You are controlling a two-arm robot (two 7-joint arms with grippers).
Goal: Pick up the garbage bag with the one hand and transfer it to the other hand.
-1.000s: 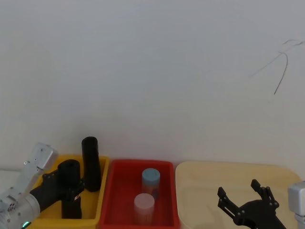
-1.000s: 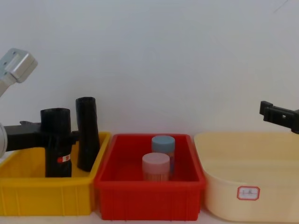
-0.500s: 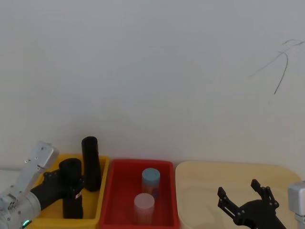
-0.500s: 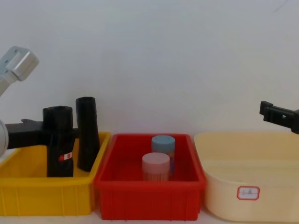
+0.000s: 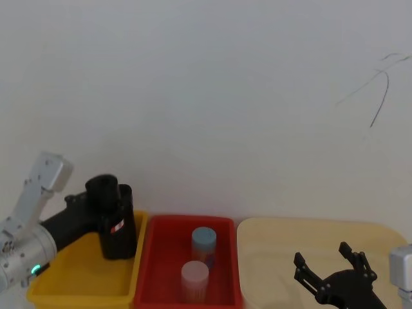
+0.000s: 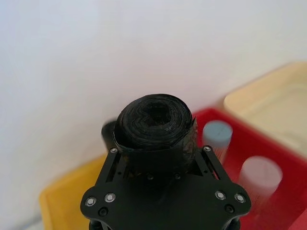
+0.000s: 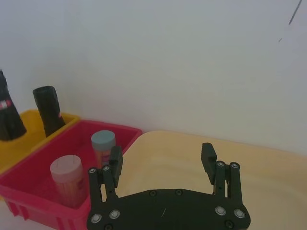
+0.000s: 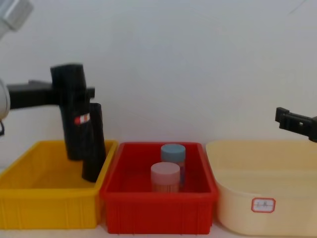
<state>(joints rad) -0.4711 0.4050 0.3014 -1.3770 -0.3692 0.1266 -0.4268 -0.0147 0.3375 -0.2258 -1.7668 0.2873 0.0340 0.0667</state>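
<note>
White wall [image 8: 198, 59], left gripper [image 8: 74, 92] clamped on garbage bag [image 8: 73, 131] above yellow bin [image 8: 44, 203], right gripper [image 7: 161, 153] splayed

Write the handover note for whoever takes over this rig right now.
Left gripper: shut on the thick black garbage-bag roll with the red-and-white sticker, held off the floor of the yellow bin, beside the slimmer plain black roll.
Right gripper: open, empty, over the cream tub.
Done: pickup.
Left: carry the roll across and pass it to the right gripper.
</note>
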